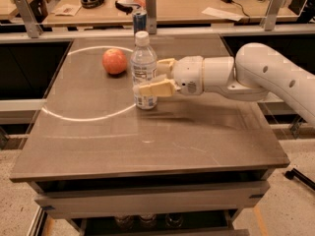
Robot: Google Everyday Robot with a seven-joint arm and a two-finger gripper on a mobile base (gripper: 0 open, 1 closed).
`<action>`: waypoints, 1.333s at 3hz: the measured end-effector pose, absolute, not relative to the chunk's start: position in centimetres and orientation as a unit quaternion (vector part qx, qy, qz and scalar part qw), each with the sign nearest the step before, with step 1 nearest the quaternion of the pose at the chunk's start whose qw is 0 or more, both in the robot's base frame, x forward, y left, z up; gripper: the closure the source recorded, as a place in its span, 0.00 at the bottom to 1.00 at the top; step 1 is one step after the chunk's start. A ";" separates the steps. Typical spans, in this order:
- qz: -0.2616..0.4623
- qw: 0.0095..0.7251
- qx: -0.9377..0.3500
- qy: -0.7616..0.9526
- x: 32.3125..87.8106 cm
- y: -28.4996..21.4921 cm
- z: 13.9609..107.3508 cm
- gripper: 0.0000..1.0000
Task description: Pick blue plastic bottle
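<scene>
The blue plastic bottle (pixel 143 63) is clear, with a white cap and a white-and-blue label. It stands upright on the brown table (pixel 197 141), just right of a red apple (pixel 114 61). My gripper (pixel 149 77) reaches in from the right at the bottle's label height. One cream finger (pixel 156 88) lies across the bottle's near side. The other finger (pixel 166 64) is at its far side, partly hidden. The fingers are closing in on the bottle, which still rests on the table.
A short blue metal can (pixel 140 21) stands behind the bottle at the table's far edge. A white arc (pixel 88 117) is marked on the tabletop. Beyond a rail is a wooden desk (pixel 187 4) with headphones and papers.
</scene>
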State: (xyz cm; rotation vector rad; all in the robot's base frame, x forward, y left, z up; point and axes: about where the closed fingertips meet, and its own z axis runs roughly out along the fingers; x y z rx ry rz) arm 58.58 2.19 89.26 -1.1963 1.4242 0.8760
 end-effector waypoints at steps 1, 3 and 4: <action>0.361 0.511 -0.499 0.599 58.9 1.4 89.2 0.64; 0.355 0.519 -0.516 0.581 59.8 0.8 94.1 1.00; 0.355 0.520 -0.517 0.580 59.8 0.8 94.2 1.00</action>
